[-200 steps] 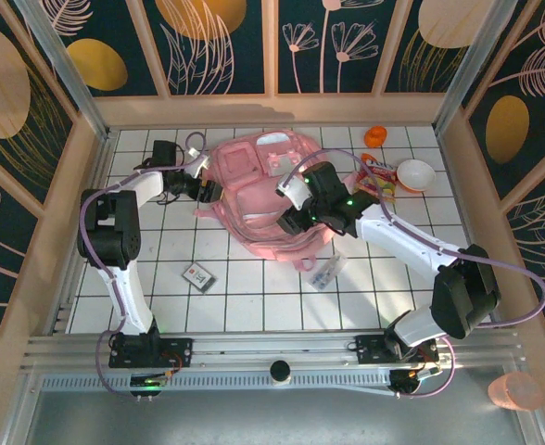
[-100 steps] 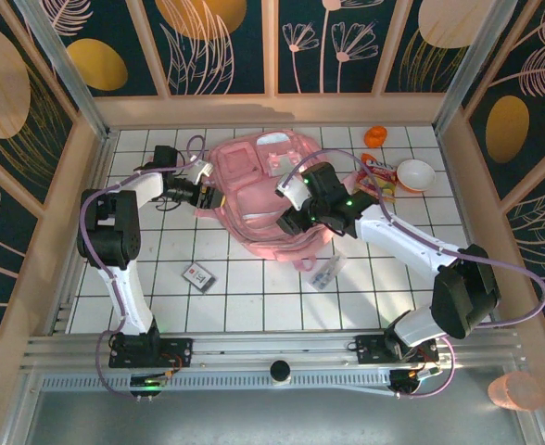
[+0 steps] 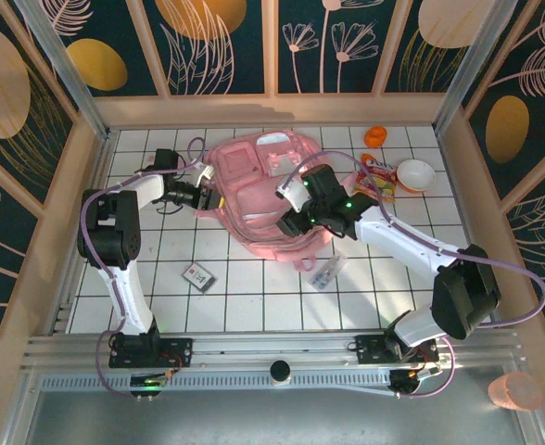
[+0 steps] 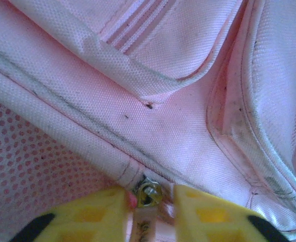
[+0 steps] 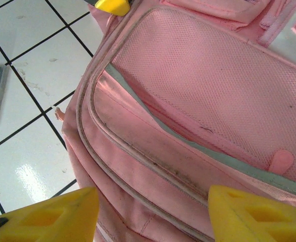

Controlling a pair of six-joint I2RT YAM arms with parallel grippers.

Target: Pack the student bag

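The student bag is matt woven cloth, partly mesh.

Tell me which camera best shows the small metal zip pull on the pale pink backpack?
The left wrist view: the small metal zip pull sits close up inside the left pincer. From above, the pale pink backpack is clear, the pull too small to see; the right wrist view gives its mesh pocket.
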